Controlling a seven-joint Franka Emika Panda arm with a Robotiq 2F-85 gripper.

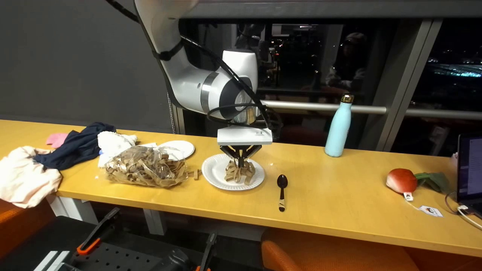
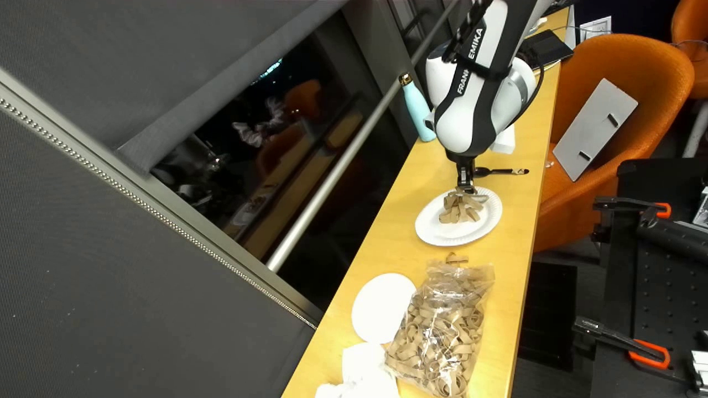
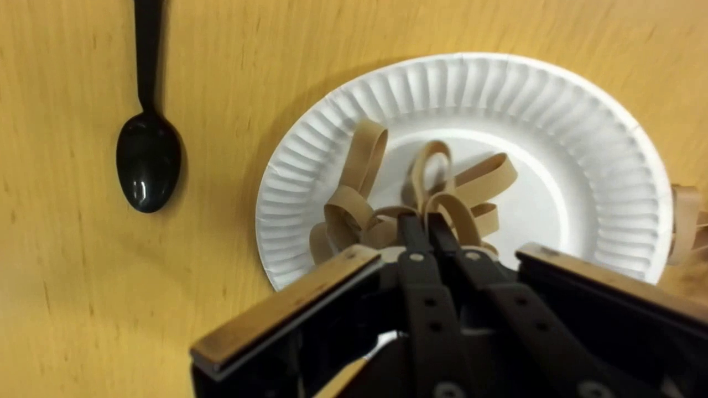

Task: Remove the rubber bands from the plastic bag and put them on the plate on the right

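Note:
The clear plastic bag (image 1: 145, 169) of tan rubber bands lies on the table in both exterior views (image 2: 440, 331). A white paper plate (image 1: 211, 167), also in the wrist view (image 3: 605, 143), holds a loose pile of rubber bands (image 2: 454, 214). My gripper (image 3: 425, 228) points down over this plate, its fingertips at the pile (image 1: 241, 163). The fingers are nearly together, pinching tan rubber bands (image 3: 431, 166) between the tips. How many they grip is unclear. A few loose rubber bands (image 1: 196, 174) lie between bag and plate.
A second white plate (image 2: 381, 309) lies beside the bag, partly behind it in an exterior view (image 1: 186, 148). A black spoon (image 3: 148, 160) lies beside the rubber-band plate. A blue bottle (image 1: 339, 130), toy vegetable (image 1: 402, 180), laptop (image 1: 470, 169) and cloths (image 1: 75, 146) are also on the table.

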